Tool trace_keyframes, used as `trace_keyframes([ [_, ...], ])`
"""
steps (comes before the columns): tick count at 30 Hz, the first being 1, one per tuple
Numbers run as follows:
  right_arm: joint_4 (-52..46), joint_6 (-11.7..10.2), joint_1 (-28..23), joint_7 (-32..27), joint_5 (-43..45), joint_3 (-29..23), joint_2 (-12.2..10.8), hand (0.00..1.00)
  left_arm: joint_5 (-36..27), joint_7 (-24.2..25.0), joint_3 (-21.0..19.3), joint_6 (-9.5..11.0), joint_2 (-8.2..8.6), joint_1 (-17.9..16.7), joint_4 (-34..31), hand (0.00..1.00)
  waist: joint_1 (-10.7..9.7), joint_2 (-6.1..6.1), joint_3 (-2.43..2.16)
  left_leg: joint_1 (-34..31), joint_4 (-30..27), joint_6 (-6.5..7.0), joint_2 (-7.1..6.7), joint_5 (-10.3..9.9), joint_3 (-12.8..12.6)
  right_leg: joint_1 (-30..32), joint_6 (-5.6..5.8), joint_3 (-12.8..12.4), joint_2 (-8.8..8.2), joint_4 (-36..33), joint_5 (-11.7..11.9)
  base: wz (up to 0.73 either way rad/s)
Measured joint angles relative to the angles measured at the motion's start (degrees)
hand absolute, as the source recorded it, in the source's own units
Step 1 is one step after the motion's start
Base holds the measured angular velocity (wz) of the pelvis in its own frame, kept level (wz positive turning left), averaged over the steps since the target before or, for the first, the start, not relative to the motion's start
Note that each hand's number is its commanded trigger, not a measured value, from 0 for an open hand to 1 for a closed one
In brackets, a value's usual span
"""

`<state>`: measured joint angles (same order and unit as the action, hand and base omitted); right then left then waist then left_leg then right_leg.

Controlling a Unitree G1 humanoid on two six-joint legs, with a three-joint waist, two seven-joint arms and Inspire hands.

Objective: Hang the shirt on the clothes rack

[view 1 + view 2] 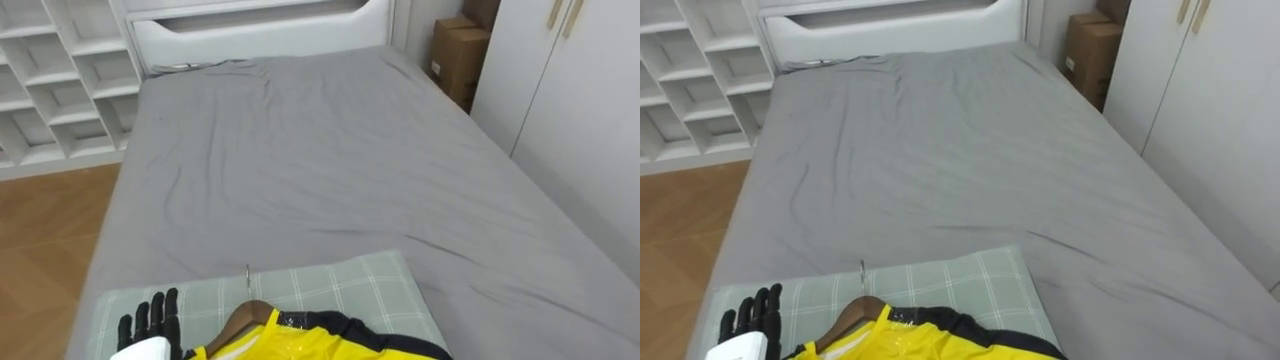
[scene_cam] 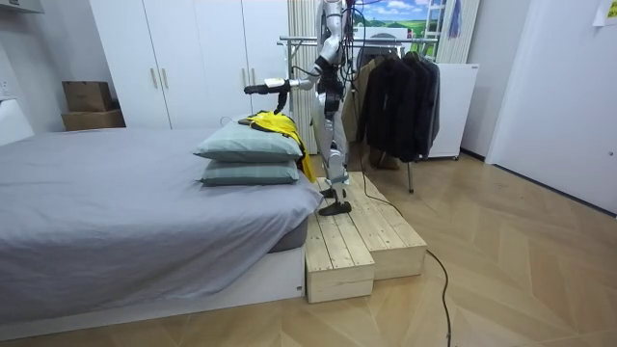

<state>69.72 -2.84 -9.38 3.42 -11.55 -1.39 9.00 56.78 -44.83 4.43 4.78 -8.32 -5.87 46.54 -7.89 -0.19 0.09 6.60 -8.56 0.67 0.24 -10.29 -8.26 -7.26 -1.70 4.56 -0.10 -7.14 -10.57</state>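
Observation:
A yellow garment with dark trim [image 1: 290, 345] lies on a green checked pillow [image 1: 340, 285] at the near end of the bed. It sits on a wooden hanger [image 1: 243, 318] whose metal hook [image 1: 248, 279] points toward the middle of the bed. My left hand [image 1: 150, 322] is just left of the hanger, over the pillow, fingers straight and spread, holding nothing. In the room view I stand on a wooden platform [image 2: 362, 241] by the bed's pillow end, my left hand [image 2: 256, 89] stretched out above the garment [image 2: 274, 122].
The grey bed [image 1: 330, 170] stretches ahead to a white headboard [image 1: 260, 30]. White shelves [image 1: 60, 80] stand at the left, cardboard boxes [image 1: 458, 55] and wardrobe doors [image 1: 570, 110] at the right. A clothes rack with dark garments [image 2: 400, 92] stands behind me.

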Motion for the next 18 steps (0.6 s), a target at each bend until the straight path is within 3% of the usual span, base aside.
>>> trace_keyframes([
  [10, 4.6, 1.7, 0.4, -0.1, -4.4, -0.6, 0.0, 0.00, -0.4, 0.5, -0.1, -0.5, 0.00, 1.2, 0.7, 0.00, -0.4, -0.45, 0.04, -0.9, 0.3, 0.01, 0.02, 0.0, -1.0, 1.7, 0.04, -1.1, 0.05, -0.8, 0.0, -0.05],
  [18, 6.5, 3.1, 0.4, -0.2, -3.9, -1.1, 0.0, 0.00, -1.0, 0.6, -2.2, -0.7, 0.08, 1.3, 1.1, 0.00, -1.3, -2.10, 0.02, -1.0, 0.3, 0.01, 0.03, 0.0, -1.1, 1.9, 0.04, -1.2, 0.07, -0.8, 0.0, -0.01],
])
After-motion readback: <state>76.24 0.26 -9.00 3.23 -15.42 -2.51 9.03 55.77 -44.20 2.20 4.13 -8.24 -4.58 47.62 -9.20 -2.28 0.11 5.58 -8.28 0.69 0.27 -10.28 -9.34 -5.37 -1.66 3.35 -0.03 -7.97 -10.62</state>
